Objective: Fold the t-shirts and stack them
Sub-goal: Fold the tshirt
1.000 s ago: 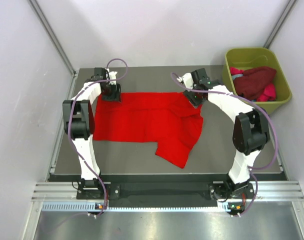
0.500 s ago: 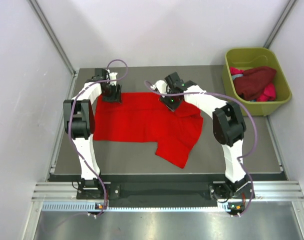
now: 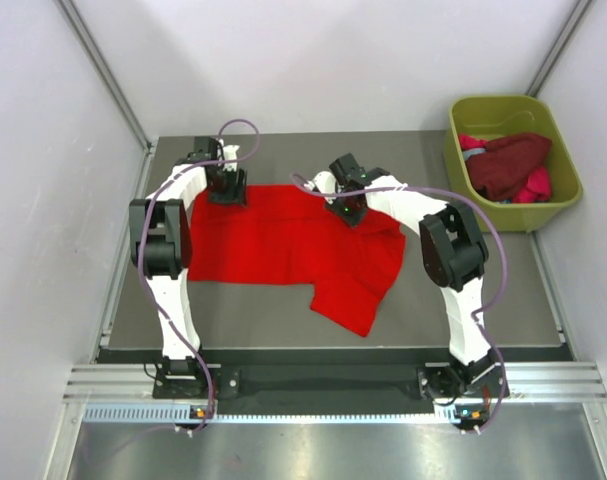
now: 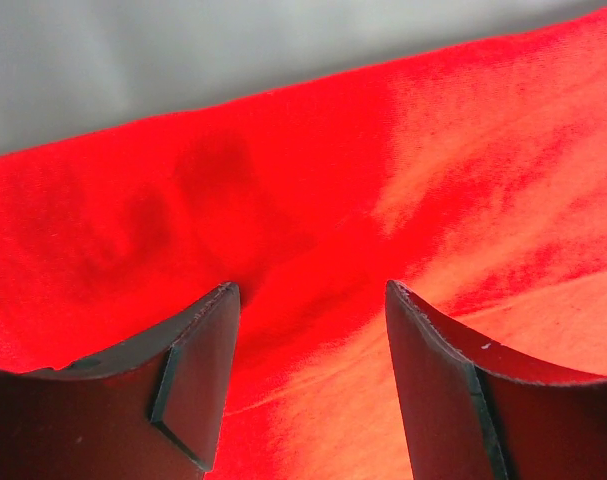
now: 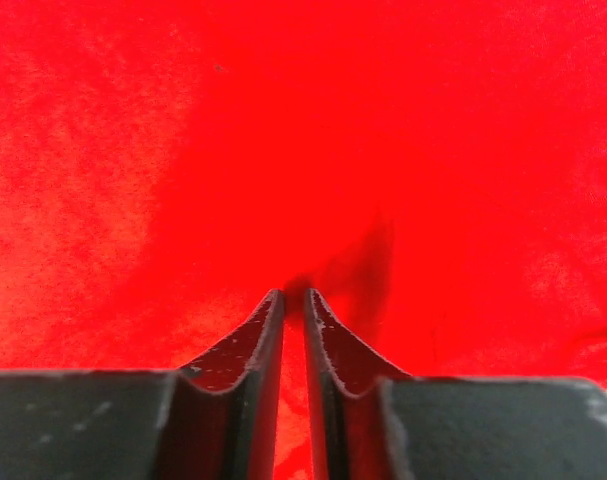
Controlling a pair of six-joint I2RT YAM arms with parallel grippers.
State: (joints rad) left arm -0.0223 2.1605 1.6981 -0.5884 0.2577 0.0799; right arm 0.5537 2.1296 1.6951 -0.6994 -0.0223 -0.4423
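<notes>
On the grey table (image 3: 463, 300), big red t-shirt (image 3: 273, 245) spread wide, one flap trailing toward the near edge.
Off to the far right, green tub (image 3: 499, 101) holding maroon and pink shirts (image 3: 508, 165). At the cloth's far left corner, left gripper (image 3: 226, 192) down on it, jaws spread. At mid far edge, right gripper (image 3: 345, 208) nearly pressed together, empty over the flat red cloth.
</notes>
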